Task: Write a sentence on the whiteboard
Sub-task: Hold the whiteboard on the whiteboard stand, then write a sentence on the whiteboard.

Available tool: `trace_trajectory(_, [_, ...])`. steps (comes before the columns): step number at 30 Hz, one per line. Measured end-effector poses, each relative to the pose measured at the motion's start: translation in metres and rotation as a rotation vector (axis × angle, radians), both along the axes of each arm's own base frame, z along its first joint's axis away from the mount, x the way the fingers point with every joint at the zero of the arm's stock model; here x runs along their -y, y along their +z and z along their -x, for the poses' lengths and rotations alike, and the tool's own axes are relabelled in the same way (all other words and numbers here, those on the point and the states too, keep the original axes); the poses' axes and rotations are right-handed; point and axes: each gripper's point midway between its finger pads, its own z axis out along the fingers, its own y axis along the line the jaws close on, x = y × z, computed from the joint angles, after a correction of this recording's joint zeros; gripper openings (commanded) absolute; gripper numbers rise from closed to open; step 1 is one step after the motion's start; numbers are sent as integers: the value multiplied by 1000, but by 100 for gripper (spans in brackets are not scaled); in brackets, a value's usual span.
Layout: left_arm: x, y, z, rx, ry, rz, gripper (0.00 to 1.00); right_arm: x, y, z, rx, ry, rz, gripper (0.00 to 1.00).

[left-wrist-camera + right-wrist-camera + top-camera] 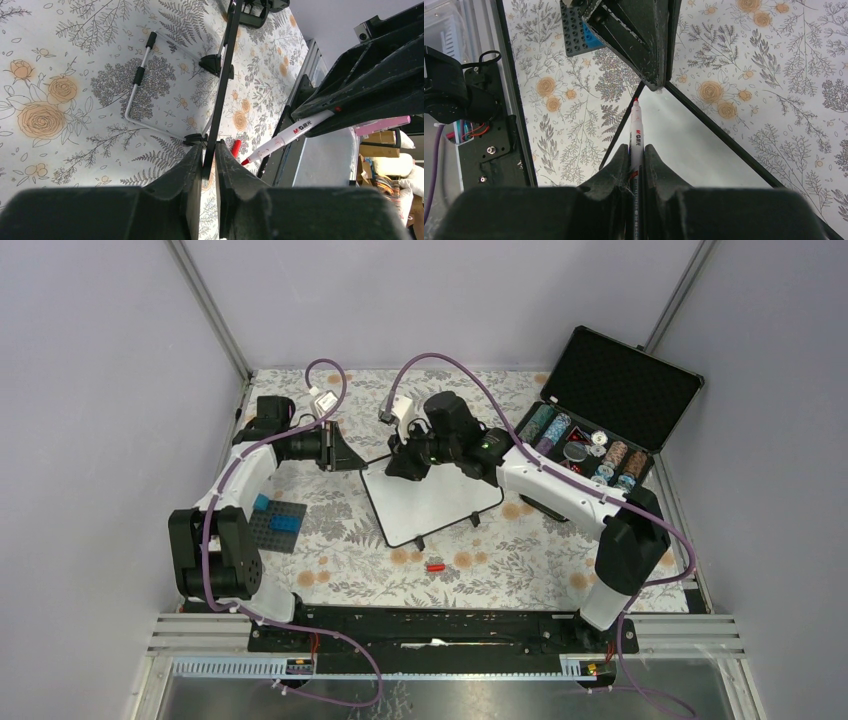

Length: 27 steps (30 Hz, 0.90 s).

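We see the left claw (209,150) clamped narrow on the black rim of the whiteboard (430,502), which stands tilted at the middle of the floral tabletop (340,560), while the right claw (636,150) pinches a red-tipped marker (635,127), its tip at the board's corner beside the left claw.

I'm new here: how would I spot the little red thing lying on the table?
Find the whiteboard in the middle of the flowered table. Just off its near edge lies the red piece: tiny, stubby, the only loose red thing on the cloth.
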Motion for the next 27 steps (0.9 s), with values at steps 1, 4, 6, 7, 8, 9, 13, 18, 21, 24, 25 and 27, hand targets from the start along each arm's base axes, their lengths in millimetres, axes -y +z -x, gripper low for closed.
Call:
trace_trajectory(1, [1,0,0,-2,-2,0,15,0,0,0,1,0,1,0])
trace_trajectory(4, [2,0,1,-1,-7,0,10,0,-1,-1,7,-7,5,0])
trace_trajectory(6, [2,0,1,0,-8,0,6,0,-2,-2,9,-11,8,0])
trace_trajectory(7, [2,0,1,1,-9,0,5,0,-2,-3,9,-14,10,0])
trace_trajectory(8, [2,0,1,1,-9,0,3,-1,-3,-4,9,-16,12,0])
trace_trajectory(9, [2,0,1,5,-11,0,2,-1,-4,-5,9,-16,14,0])
trace_trajectory(13, [3,0,0,12,-12,1,0,-2,-11,-8,7,-24,29,0])
trace_trajectory(18, [3,0,0,15,-14,0,0,-2,-13,-10,8,-31,35,0])
trace_trajectory(21, [3,0,0,15,-15,0,0,-1,-14,-11,11,-33,38,0])
trace_trajectory(24, [4,0,0,18,-18,-1,0,-1,-14,-11,16,-33,41,0])
trace_trajectory(25, [4,0,0,19,-18,-1,0,-1,-15,-12,18,-33,43,0])
trace_trajectory(27, [4,0,0,20,-18,-2,0,0,-16,-13,27,-41,51,0])
